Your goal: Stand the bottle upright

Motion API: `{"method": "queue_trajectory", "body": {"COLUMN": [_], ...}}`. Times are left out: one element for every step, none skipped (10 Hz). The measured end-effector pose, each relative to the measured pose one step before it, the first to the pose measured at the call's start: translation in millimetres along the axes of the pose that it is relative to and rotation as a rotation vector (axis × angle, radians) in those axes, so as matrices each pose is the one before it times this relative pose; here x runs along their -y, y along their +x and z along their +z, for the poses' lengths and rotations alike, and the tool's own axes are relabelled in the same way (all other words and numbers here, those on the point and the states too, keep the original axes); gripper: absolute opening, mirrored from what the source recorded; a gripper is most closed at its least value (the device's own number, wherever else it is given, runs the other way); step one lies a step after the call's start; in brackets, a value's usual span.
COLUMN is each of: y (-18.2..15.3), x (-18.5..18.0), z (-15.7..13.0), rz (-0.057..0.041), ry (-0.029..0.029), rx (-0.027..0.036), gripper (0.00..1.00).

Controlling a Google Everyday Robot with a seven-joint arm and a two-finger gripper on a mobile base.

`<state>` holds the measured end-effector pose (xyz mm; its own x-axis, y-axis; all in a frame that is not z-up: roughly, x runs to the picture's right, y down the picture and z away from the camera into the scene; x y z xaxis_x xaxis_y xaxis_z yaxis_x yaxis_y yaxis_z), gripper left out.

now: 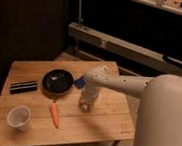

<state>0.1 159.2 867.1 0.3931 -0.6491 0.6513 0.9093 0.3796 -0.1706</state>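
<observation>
Your end effector (86, 102) hangs pointing down over the middle of the light wooden tabletop (105, 126), just right of the round black plate (58, 81). The clear plastic bottle (84, 107) shows only as a pale, see-through shape directly beneath it, down at the tabletop. You cannot tell whether the end effector grips it or how wide it stands. An orange carrot (54, 114) lies to the left, with a white cup (19, 117) beyond.
</observation>
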Motion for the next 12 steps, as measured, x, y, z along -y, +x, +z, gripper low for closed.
{"method": "queue_trajectory", "body": {"y": [-0.06,-0.06,-0.51,-0.30,-0.17,-0.14,-0.07,0.33,0.10,0.83,0.27,0.72], "x": [-0.15,0.01,0.68,0.34,0.60,-0.10,0.22,-0.44,-0.09,-0.86,-2.30,-0.05], "z": [-0.04,0.11,-0.06,-0.29,-0.46,-0.33,-0.34,-0.35,-0.53,-2.55,-2.03,-1.80], "rz": [-0.00137,-0.00146,-0.00250,-0.00126,-0.00136,-0.00051,-0.00074,0.00108,0.00208,0.00959,0.01143,0.00854], "ry": [0.00078,0.00060,0.00143,0.00181,0.00125,0.00029,0.00061,0.00064,0.00136,0.00082,-0.00826,-0.00156], "rx": [0.00022,0.00035,0.00020,-0.00054,-0.00104,-0.00022,-0.00016,0.00039,0.00244,0.01023,0.01514,0.01149], "gripper": [0.58,0.57,0.52,0.41,0.37,0.37,0.37,0.37,0.37,0.37,0.37,0.37]}}
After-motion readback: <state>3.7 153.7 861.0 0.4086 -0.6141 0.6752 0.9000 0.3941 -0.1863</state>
